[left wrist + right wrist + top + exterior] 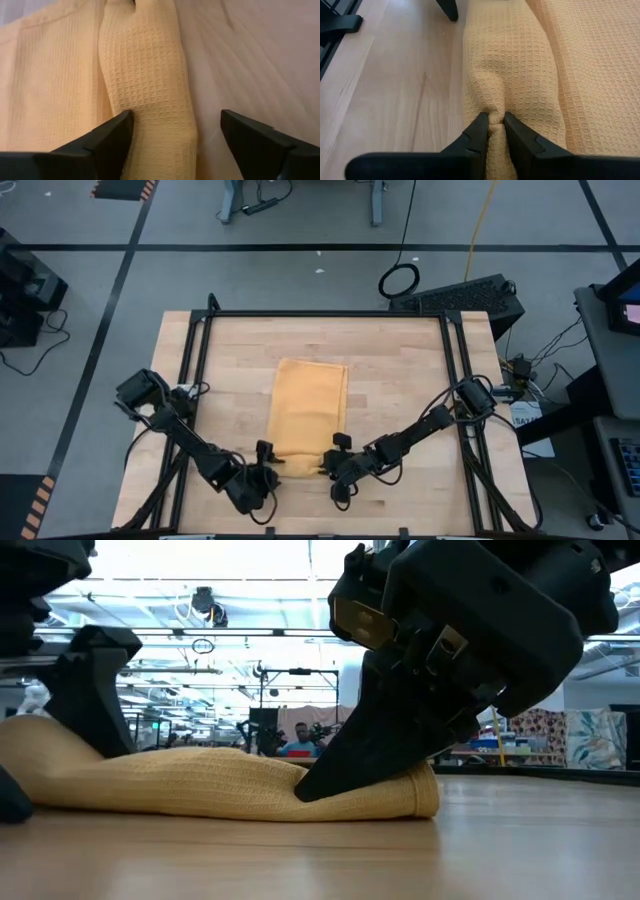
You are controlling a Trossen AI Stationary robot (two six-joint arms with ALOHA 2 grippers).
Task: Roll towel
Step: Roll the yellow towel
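High view: towel (308,408) flat on desk (400,380), near edge rolled over between both hands. Left hand (268,470) at roll's left end, right hand (335,465) at its right end.

Low view: rolled edge (230,785) lying on desk, dark finger (350,755) pressed into it near its end. Person (300,740) far behind.

Left wrist view: left hand (172,137) released, fingers (107,137) wide apart, roll between them, untouched.

Right wrist view: right hand (492,127) clenched, pinching a fold of the roll (505,60).
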